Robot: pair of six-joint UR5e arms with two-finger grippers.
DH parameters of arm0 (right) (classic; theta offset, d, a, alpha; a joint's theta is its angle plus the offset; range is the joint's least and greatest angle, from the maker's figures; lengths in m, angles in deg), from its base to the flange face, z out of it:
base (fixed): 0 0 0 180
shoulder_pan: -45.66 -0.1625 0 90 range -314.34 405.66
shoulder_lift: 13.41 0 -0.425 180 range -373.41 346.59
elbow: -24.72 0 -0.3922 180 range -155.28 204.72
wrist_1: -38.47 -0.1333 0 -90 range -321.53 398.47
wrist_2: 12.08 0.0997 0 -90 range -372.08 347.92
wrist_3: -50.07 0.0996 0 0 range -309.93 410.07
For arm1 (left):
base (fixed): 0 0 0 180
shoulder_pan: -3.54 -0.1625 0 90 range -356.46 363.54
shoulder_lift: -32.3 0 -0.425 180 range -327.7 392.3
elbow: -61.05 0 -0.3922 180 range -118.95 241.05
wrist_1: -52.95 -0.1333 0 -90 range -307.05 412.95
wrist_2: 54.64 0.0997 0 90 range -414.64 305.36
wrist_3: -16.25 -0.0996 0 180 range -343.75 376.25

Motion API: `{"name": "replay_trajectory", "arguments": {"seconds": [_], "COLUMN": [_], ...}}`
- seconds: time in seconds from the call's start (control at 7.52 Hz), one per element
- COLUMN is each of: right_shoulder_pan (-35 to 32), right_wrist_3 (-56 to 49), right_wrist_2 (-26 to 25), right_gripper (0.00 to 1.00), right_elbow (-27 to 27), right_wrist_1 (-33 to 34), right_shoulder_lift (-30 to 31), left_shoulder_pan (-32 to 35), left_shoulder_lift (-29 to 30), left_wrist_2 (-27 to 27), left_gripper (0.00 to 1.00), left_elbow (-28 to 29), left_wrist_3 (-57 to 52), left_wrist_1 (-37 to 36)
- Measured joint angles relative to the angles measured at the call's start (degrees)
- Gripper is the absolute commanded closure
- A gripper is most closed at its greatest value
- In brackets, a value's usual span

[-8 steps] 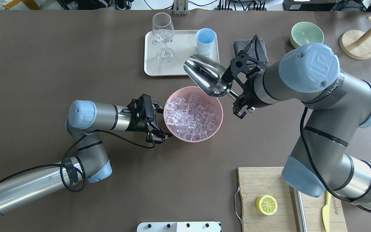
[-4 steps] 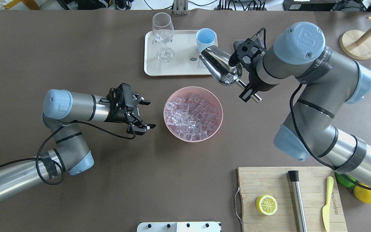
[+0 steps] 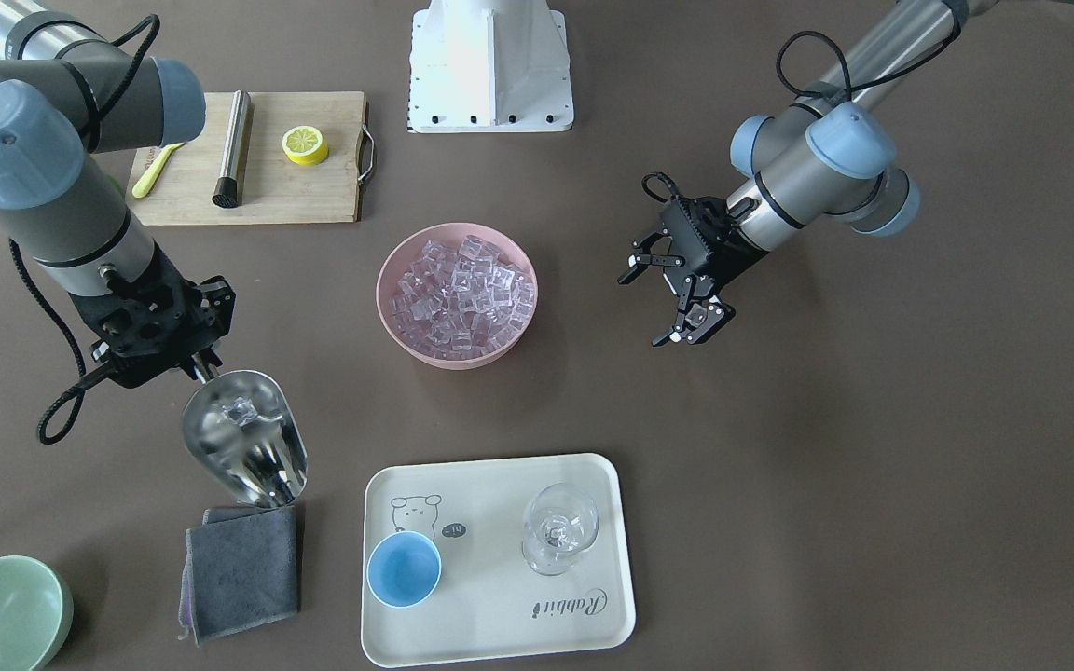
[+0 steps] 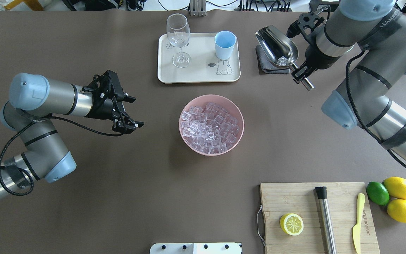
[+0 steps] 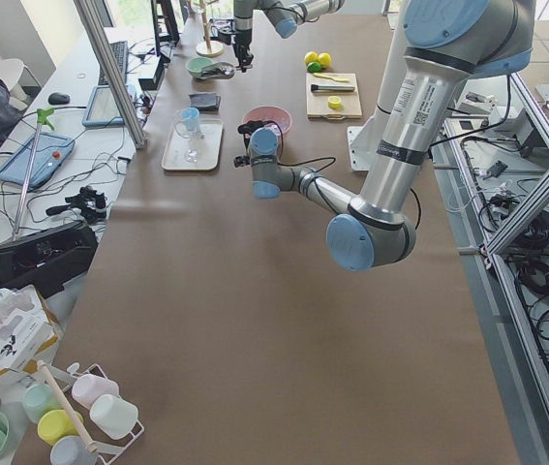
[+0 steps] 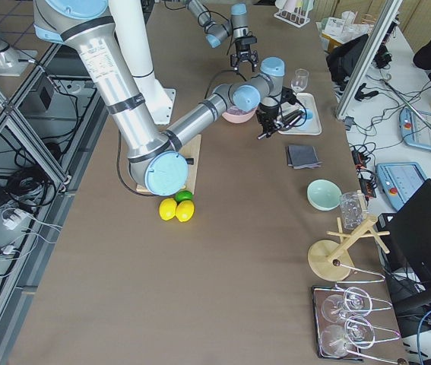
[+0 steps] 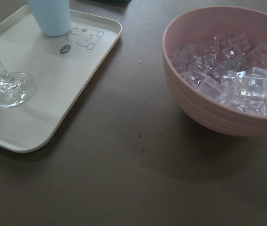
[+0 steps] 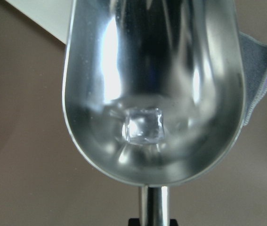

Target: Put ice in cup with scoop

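My right gripper [image 4: 299,71] is shut on the handle of the steel scoop [image 4: 276,45], held above the grey cloth [image 4: 268,66] to the right of the tray. One ice cube [image 8: 144,125] lies at the back of the trough, also seen in the front view [image 3: 239,410]. The light-blue cup [image 4: 225,44] stands on the cream tray [image 4: 199,74], left of the scoop and apart from it. The pink bowl [image 4: 188,141] is full of ice [image 4: 210,127]. My left gripper [image 4: 129,113] is open and empty, left of the bowl.
A clear wine glass [image 4: 178,38] stands on the tray next to the cup. A pale-green bowl [image 3: 1,610] sits beyond the cloth. A cutting board [image 4: 340,211] holds a lemon half, a steel cylinder and a yellow knife; lemons and a lime lie beside it.
My right arm carried the scoop from the bowl's rim past the cup to above the grey cloth. My left gripper left the bowl's rim and drew back to the left.
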Motion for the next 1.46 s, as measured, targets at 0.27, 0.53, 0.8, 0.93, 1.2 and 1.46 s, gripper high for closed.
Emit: {"name": "replay_trajectory", "arguments": {"seconds": [0.27,0.53,0.8,0.93,1.2,1.46], "right_shoulder_pan": [-3.3,-4.2,-4.4,-4.3,-4.2,-2.7], "right_wrist_3": [2.9,8.7,10.5,10.6,10.3,7.4], "right_wrist_2": [3.0,7.7,10.8,11.9,14.0,14.4], "right_gripper": [1.0,1.0,1.0,1.0,1.0,1.0], "right_elbow": [-4.4,-9.8,-15.3,-18.2,-23.3,-25.2], "right_wrist_1": [0.0,1.0,8.4,12.8,21.8,31.5], "right_shoulder_lift": [0.1,-3.6,-12.2,-16.8,-24.6,-29.4], "left_shoulder_pan": [3.2,7.0,13.2,17.0,24.9,33.5], "left_shoulder_lift": [-1.7,-2.3,-3.4,-4.5,-7.5,-12.4], "left_wrist_2": [-0.1,-1.6,-7.3,-9.4,-11.9,-17.3], "left_gripper": [0.02,0.02,0.02,0.02,0.02,0.02], "left_elbow": [-6.4,-9.8,-10.9,-10.9,-10.8,-10.8], "left_wrist_3": [0.0,0.0,-0.1,-0.2,-0.4,-0.6], "left_wrist_1": [-12.7,-22.9,-32.2,-36.7,-45.2,-52.9]}}
